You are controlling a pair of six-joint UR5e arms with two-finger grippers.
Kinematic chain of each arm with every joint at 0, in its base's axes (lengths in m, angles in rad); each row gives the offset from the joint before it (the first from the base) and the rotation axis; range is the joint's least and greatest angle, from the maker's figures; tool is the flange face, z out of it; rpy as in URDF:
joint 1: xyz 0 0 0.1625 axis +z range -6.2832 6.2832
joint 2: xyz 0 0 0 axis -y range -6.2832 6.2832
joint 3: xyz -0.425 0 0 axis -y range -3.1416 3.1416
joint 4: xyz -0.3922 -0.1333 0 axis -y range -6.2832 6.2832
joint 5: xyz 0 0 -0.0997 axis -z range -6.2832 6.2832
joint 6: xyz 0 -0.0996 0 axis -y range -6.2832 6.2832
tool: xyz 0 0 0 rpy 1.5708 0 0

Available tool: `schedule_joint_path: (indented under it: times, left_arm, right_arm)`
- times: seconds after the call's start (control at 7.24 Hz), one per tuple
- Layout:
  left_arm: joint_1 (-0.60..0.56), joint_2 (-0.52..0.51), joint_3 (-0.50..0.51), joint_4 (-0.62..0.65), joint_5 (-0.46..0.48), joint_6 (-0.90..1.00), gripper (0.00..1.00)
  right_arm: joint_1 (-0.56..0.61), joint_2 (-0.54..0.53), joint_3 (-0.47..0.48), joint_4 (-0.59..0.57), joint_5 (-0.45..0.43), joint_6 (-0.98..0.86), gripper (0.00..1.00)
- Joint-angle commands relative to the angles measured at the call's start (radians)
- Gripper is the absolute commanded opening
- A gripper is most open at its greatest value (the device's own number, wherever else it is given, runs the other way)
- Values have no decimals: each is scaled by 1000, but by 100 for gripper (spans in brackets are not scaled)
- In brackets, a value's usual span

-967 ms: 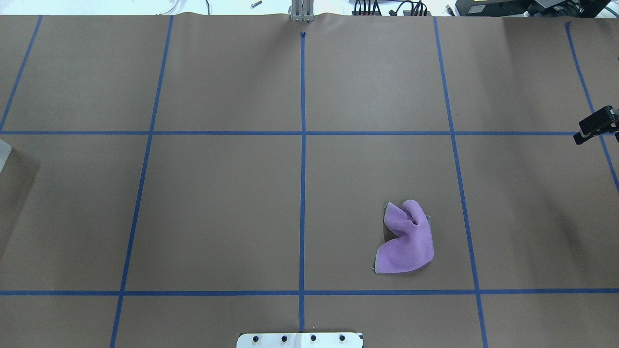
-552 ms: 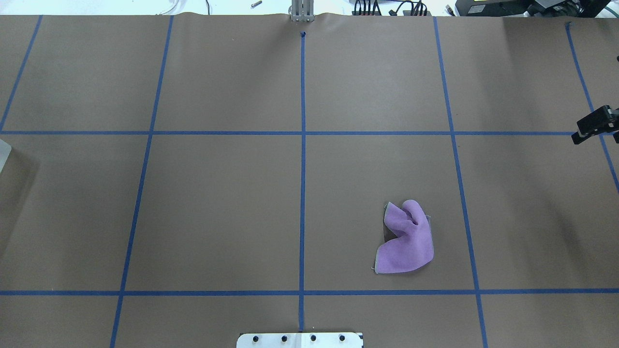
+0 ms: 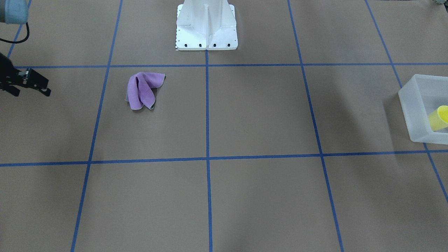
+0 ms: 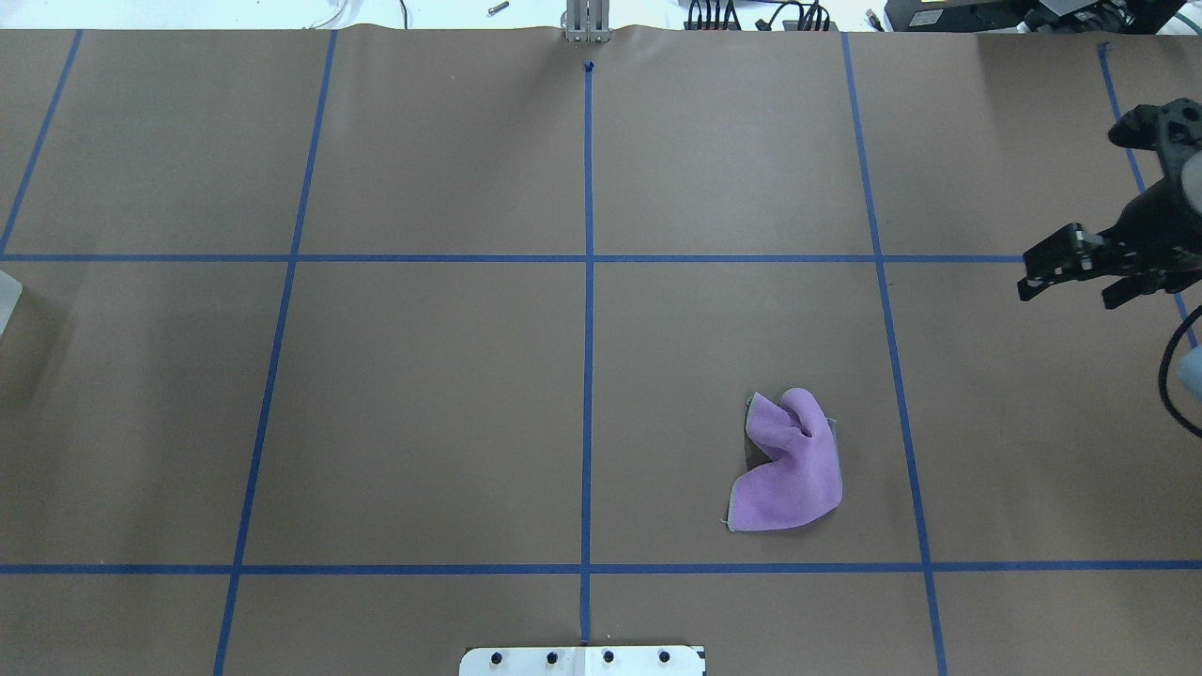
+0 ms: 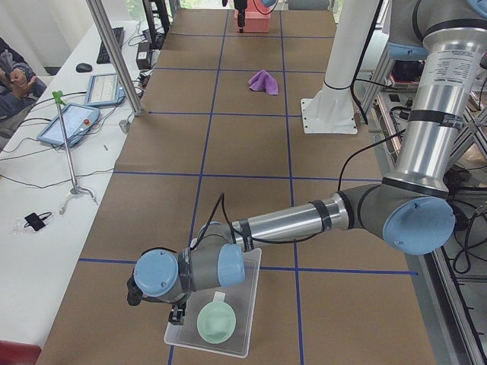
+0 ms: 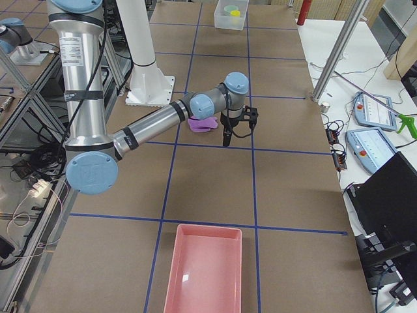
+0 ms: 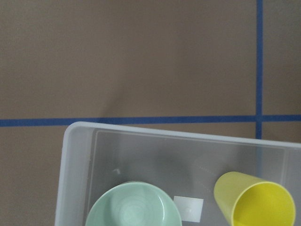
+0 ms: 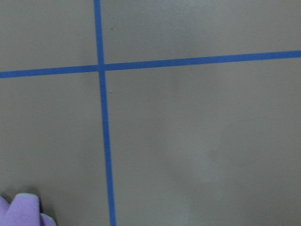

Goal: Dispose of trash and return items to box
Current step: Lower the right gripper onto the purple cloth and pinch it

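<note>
The overhead exterior view shows the right gripper (image 4: 1071, 286) at the right edge of the frame. It hangs above the bench (image 4: 423, 404) with its two fingers apart and nothing between them. A purple cloth (image 4: 789, 465) lies crumpled in the lower right of that frame, well apart from the gripper.

The box (image 3: 413, 105) sits at the right edge of the front-facing view. The yellow cup (image 7: 254, 202) lies tipped over inside it. The green bowl (image 7: 134, 207) sits beside the cup in the same box, so both items look put away. The left gripper (image 5: 179, 313) hangs over the box at the lower left of the exterior left view. It is not possible to tell if its fingers are apart or together. A pink tray (image 6: 205, 267) rests at the bottom of the exterior right view.

The cloth looks like the one thing left to deal with. It is soft and floppy, so the right gripper may pinch only one fold, and the cloth could slip out or drag. If the gripper pushes down too far, it could crease the brown paper on the bench. The left arm could also bump the box wall or knock the tipped cup if it lifts away crookedly.
</note>
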Motion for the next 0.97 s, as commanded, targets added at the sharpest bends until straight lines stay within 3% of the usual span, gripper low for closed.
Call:
schedule_joint_path:
  times: [0.0, 0.28, 0.83]
  left_arm:
    - [70, 17, -264, 186, -4, -102, 98]
    - [83, 37, -365, 222, -6, -113, 98]
    - [83, 86, -466, 225, 0, -113, 98]
  right_arm:
    - [-224, 109, 40, 0, -141, 286, 100]
    - [-376, 177, 47, 0, -248, 438, 100]
    - [-498, 204, -11, 75, -312, 545, 100]
